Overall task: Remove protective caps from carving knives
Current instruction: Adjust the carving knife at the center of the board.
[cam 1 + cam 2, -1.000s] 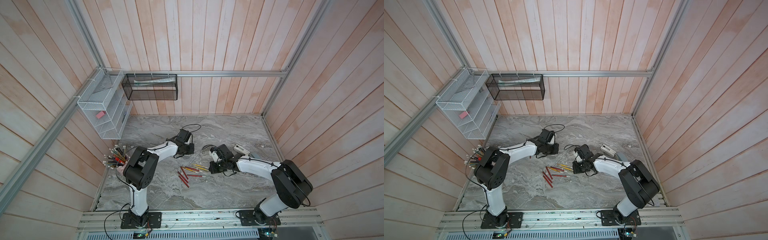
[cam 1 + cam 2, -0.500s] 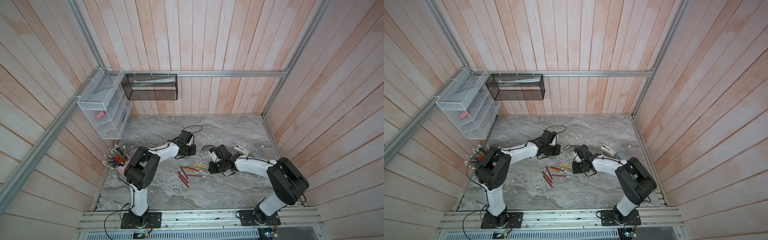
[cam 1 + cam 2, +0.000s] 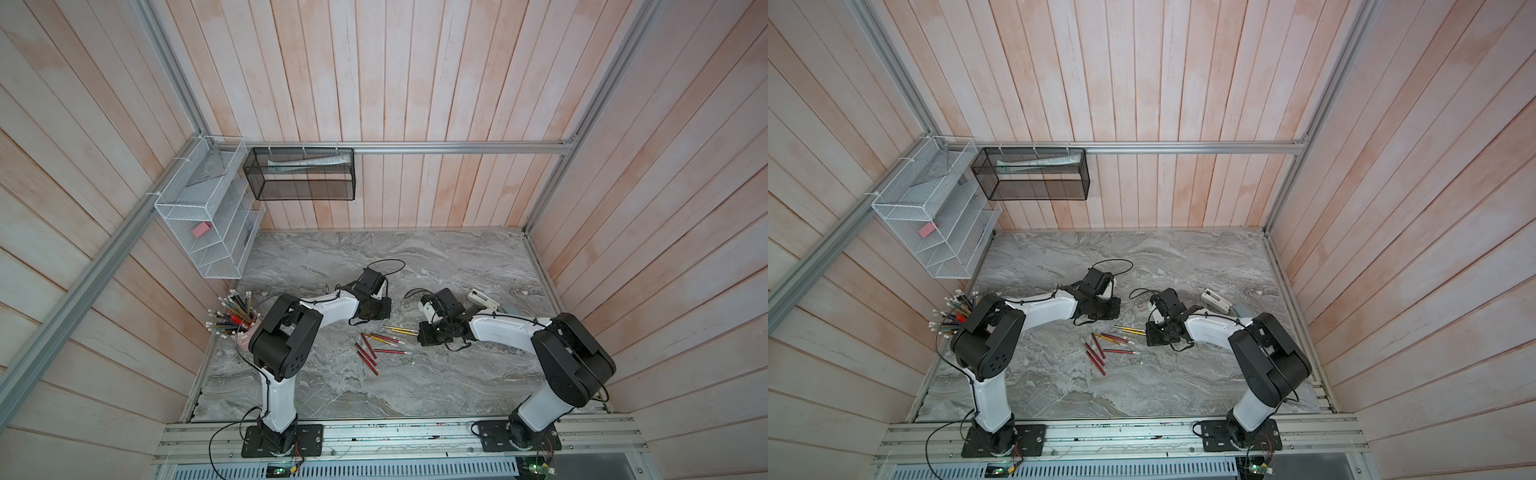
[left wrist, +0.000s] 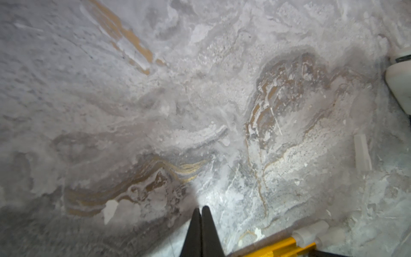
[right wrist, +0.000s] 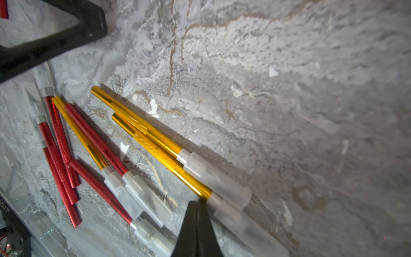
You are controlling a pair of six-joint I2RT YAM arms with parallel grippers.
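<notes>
Several carving knives [image 3: 376, 347] [image 3: 1104, 347] with red or yellow handles lie in a loose cluster mid-table. The right wrist view shows them close up. Two yellow knives [image 5: 144, 131] lie side by side, and red ones [image 5: 59, 144] are fanned out beside them. Each wears a translucent protective cap [image 5: 214, 179]. My right gripper [image 5: 196, 203] [image 3: 430, 338] is shut and holds nothing, its tips right beside a yellow handle where its cap begins. My left gripper [image 4: 201, 209] [image 3: 374, 309] is shut and holds nothing, low over bare marble behind the cluster. A capped yellow knife [image 4: 278, 245] lies next to it.
A cup of pencils [image 3: 232, 318] stands at the table's left edge beside my left arm. A small white device [image 3: 482, 299] lies behind my right arm. On the walls hang a white wire rack [image 3: 203, 216] and a black mesh basket [image 3: 299, 174]. A whitish patch marks the marble.
My right arm's elbow has drifted slightly left and the left wrist has edged a little back toward its base. Both grippers stay shut and the two side-by-side yellow knives have shifted slightly.
</notes>
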